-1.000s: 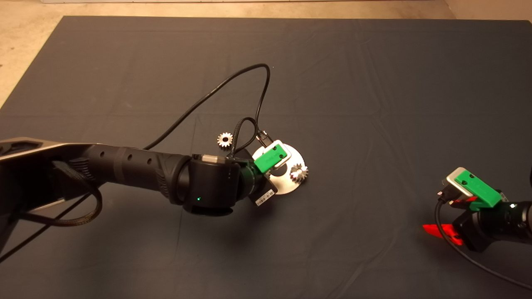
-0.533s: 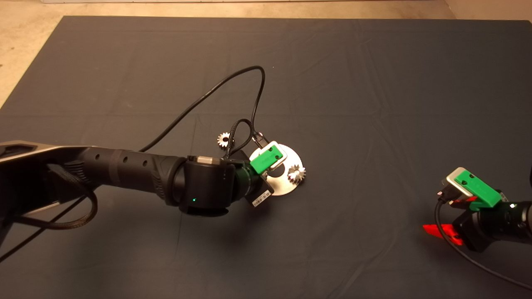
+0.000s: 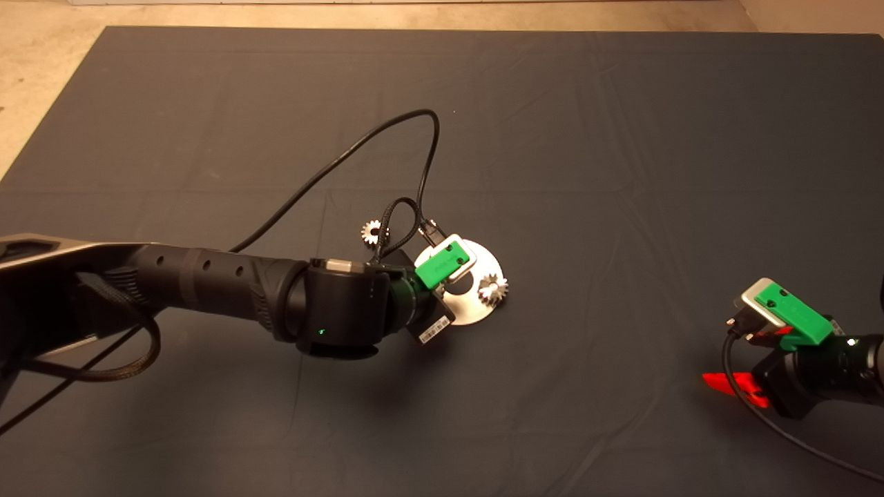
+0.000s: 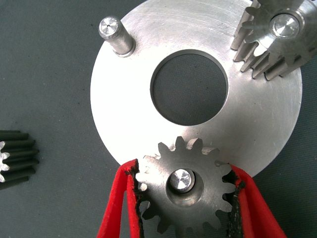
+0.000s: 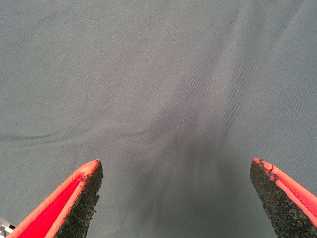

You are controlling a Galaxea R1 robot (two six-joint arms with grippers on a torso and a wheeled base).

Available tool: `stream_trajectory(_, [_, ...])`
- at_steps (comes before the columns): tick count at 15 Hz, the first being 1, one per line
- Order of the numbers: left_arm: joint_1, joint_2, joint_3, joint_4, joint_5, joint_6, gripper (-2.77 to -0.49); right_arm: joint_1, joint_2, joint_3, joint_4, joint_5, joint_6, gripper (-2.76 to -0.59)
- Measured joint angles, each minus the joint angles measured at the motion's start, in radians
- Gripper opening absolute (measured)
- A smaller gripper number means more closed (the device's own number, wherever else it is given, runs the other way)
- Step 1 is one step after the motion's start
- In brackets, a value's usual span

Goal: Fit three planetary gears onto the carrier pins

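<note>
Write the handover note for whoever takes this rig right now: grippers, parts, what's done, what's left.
Left gripper: over the round plate, shut on a planetary gear that sits around a carrier pin; whether it is fully seated cannot be told.
Right gripper: open, holding nothing, parked over the mat at the lower right.
Done: one gear on its pin.
Left: release this gear, then fetch the third gear off the mat beside the plate and fit it on the bare pin.

Two small shiny silver toothed gears (image 4: pixel 187 193) (image 4: pixel 275 34) sat on upright silver pegs; one peg (image 4: pixel 115 33) stood bare, the third gear (image 3: pixel 373 232) lay on the mat.
</note>
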Motion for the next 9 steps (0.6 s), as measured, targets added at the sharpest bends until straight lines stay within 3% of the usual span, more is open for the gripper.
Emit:
stream_trajectory(4, [0.000,0.000,0.000,0.000,-0.003,-0.004,-2.57,0.000,-0.001,0.000,0.000,0.000,0.000,-1.15])
stream_trajectory(9, [0.000,-0.005,0.000,-0.001,-0.016,-0.006,-2.32,0.000,0.000,0.000,0.000,0.000,0.000,-1.15])
